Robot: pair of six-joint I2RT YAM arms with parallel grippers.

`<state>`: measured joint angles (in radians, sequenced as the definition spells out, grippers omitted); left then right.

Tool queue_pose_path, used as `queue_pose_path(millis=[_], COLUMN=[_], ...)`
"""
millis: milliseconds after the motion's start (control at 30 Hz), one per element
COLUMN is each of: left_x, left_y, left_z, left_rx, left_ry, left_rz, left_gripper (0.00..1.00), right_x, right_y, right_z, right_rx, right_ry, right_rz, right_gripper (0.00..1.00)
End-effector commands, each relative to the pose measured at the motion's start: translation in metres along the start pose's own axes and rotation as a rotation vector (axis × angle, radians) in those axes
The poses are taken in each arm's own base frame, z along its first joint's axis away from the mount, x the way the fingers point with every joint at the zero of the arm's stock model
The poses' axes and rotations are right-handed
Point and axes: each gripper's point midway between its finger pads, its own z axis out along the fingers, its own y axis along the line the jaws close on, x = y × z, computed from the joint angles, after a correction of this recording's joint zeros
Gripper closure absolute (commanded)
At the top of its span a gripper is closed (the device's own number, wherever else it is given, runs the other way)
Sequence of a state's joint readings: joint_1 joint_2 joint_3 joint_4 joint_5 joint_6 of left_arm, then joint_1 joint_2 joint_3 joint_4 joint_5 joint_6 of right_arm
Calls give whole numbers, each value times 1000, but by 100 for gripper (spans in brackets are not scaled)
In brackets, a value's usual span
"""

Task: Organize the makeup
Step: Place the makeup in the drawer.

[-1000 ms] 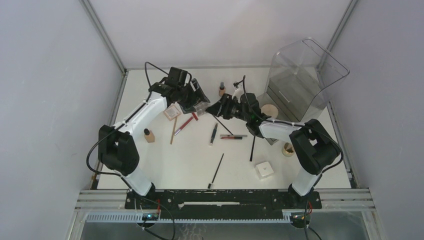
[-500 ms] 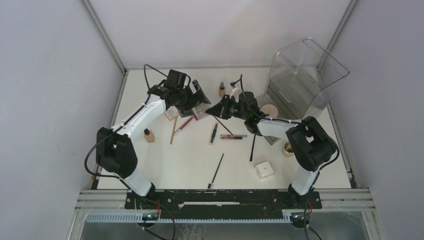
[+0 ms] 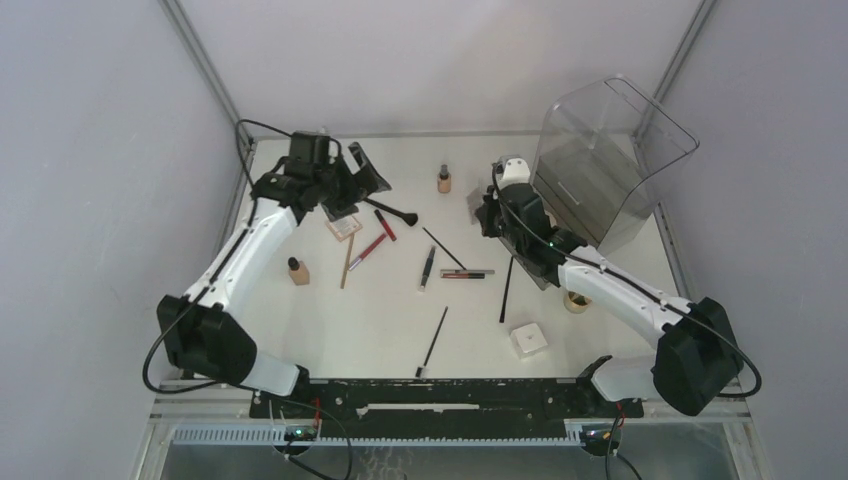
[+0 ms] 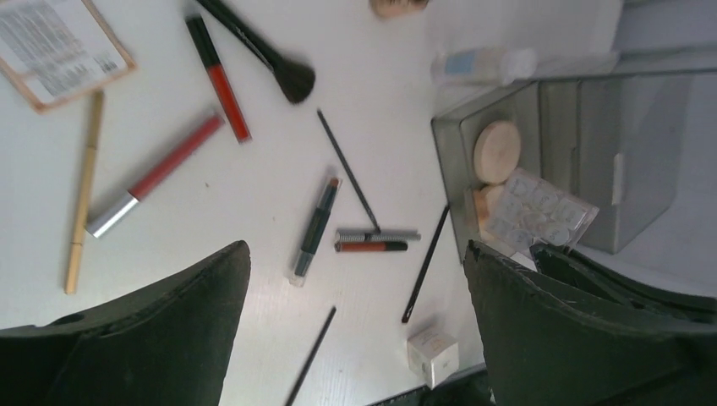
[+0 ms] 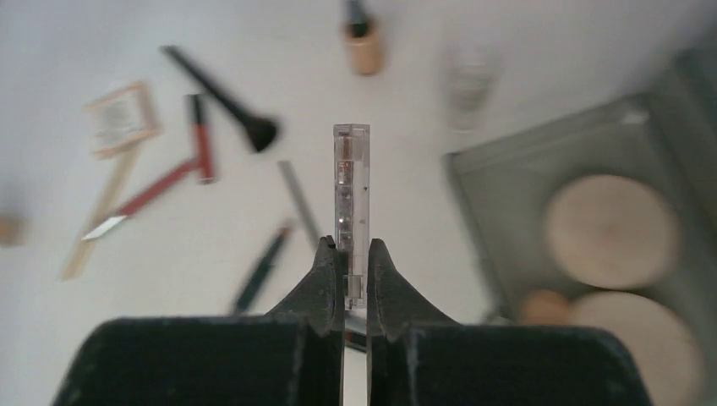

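From above, your left gripper (image 3: 352, 178) hangs over the table's (image 3: 300, 330) far-left corner. Your right gripper (image 3: 488, 210) sits toward the far edge, just beside the clear bin (image 3: 610, 140). Most of the makeup (image 3: 440, 270) lies loose across the table's middle.

In the left wrist view the jaws stand wide apart with nothing between them. Below lie a compact (image 4: 59, 51), two red lip sticks (image 4: 218, 76) and a brush (image 4: 262, 55). The compact carries a printed label, but it is too small to read, and no brand is legible anywhere.

In the right wrist view the right gripper is clamped on the lower end of a clear flat case (image 5: 352, 186), held upright and edge-on above the table. The grey tray (image 5: 473, 169) of puffs (image 5: 610, 228) lies to its right. You are pinching slick plastic at one end only, so a quick swing could probably pivot it or let it slip. The tall free end could clip the tray wall or the bin.
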<state>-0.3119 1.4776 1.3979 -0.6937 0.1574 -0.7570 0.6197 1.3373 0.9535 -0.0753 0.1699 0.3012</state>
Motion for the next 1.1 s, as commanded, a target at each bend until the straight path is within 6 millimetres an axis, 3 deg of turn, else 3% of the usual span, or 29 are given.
queue_pose_path(millis=[0, 67, 167, 333, 500, 533, 567, 667, 700, 800, 867, 1067], left_x=[-30, -32, -33, -30, -27, -26, -25, -23, -23, -22, -20, -19], left_y=[5, 12, 20, 26, 29, 29, 29, 34, 35, 38, 40, 53], left_z=[-30, -32, -33, -31, -28, -27, -26, -24, -24, -21, -19, -8], left_rx=[68, 60, 44, 35, 30, 30, 29, 19, 15, 4, -2, -57], left_ry=[-136, -144, -147, -136, -124, -120, -117, -111, -110, -108, -101, -83], left_rz=[38, 40, 30, 22, 19, 19, 31, 44, 46, 48, 50, 69], left_gripper=[0, 0, 0, 0, 0, 0, 0, 0, 0, 0, 0, 0], right_x=[3, 1, -1, 1, 6, 9, 11, 15, 15, 15, 14, 10], right_y=[-100, -121, -138, -151, -151, -147, -141, -110, -102, -87, -89, -94], right_z=[-28, -30, -25, -4, 26, 33, 39, 48, 48, 43, 37, 6], right_rx=[478, 577, 659, 704, 658, 641, 626, 513, 467, 353, 338, 330], right_ry=[4, 11, 21, 43, 79, 100, 122, 130, 127, 121, 129, 118], right_rz=[-318, -366, -425, -455, -472, -469, -467, -477, -455, -372, -334, -205], right_gripper=[100, 100, 100, 100, 100, 91, 76, 40, 35, 32, 33, 47])
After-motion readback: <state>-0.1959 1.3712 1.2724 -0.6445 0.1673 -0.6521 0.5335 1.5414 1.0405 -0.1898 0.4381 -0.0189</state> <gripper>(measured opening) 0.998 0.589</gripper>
